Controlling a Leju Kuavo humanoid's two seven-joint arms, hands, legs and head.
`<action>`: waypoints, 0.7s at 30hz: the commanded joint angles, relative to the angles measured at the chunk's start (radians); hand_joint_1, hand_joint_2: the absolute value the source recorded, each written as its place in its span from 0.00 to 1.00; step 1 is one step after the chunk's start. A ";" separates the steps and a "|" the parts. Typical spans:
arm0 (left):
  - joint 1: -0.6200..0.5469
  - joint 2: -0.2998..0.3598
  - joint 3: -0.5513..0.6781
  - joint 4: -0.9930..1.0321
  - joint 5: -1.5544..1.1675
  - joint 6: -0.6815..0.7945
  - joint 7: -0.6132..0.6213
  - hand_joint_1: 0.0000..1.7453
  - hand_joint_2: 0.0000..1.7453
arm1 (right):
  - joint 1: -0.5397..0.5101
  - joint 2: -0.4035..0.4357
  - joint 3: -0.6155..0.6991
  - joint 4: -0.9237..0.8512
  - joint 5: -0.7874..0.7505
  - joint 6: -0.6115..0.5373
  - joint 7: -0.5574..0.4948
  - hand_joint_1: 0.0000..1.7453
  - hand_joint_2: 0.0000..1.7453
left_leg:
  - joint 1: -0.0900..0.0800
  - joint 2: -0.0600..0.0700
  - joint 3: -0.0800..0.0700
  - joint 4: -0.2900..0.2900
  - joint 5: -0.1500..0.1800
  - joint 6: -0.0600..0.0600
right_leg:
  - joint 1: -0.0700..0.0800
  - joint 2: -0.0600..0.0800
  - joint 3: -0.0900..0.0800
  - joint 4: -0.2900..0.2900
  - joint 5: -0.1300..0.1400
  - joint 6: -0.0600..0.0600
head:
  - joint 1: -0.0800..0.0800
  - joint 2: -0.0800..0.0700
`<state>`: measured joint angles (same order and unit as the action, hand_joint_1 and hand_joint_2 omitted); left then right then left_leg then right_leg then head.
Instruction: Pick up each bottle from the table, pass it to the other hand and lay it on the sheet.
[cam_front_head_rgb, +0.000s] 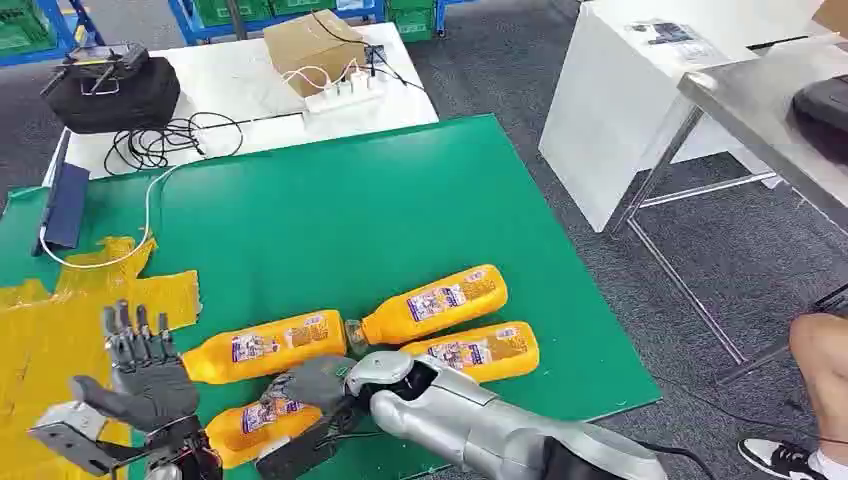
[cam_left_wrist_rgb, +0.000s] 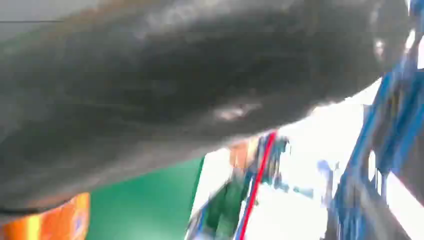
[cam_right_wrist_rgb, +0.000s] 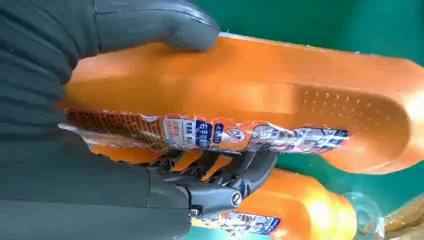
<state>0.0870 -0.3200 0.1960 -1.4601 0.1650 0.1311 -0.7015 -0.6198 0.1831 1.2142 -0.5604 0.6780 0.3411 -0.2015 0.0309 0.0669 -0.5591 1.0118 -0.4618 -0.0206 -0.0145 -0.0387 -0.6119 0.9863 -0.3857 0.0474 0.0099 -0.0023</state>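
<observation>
The right robot hand (cam_front_head_rgb: 310, 385) reaches across low over the green worktop (cam_front_head_rgb: 350, 220), gripping a bottle (cam_front_head_rgb: 255, 425) lying flat, long axis pointing toward the left robot hand (cam_front_head_rgb: 145, 370), which stands upright with fingers spread, holding nothing, beside the yellow sheet (cam_front_head_rgb: 50, 330).

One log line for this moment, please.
right hand: grips bottle | left hand: open, raised beside it | three bottles on green table | yellow sheet: bare

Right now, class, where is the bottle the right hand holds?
In the head view it lies bottom centre on the green table, between the open left hand and the right hand.
</observation>
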 joint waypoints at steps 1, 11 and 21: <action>0.035 -0.029 0.067 -0.158 0.092 0.235 0.003 0.00 0.00 | 0.083 -0.031 0.118 0.160 -0.045 -0.036 0.076 1.00 1.00 | 0.001 -0.010 0.003 -0.003 0.001 0.003 | 0.000 -0.003 0.005 -0.004 0.000 -0.002 | 0.000 0.000; 0.047 -0.029 0.083 -0.191 0.120 0.276 0.003 0.00 0.00 | 0.088 -0.016 0.086 0.164 -0.076 -0.052 0.093 1.00 1.00 | 0.001 -0.008 0.013 -0.003 -0.004 0.003 | 0.000 -0.003 0.005 -0.004 -0.007 -0.003 | 0.000 0.000; 0.130 -0.029 0.143 -0.366 0.094 0.541 0.003 0.00 0.00 | 0.165 0.047 -0.139 0.132 -0.322 -0.260 0.096 1.00 1.00 | 0.003 -0.010 0.014 -0.002 -0.004 0.004 | 0.002 -0.002 0.011 -0.002 -0.007 -0.003 | 0.000 0.000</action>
<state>0.2079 -0.3338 0.2857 -1.7789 0.2590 0.6554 -0.7027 -0.5932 0.2289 1.2218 -0.5104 0.4779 0.1934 -0.0454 0.0341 0.0672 -0.5413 1.0107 -0.4696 -0.0212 -0.0130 -0.0376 -0.6056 0.9859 -0.3970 0.0422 0.0103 -0.0023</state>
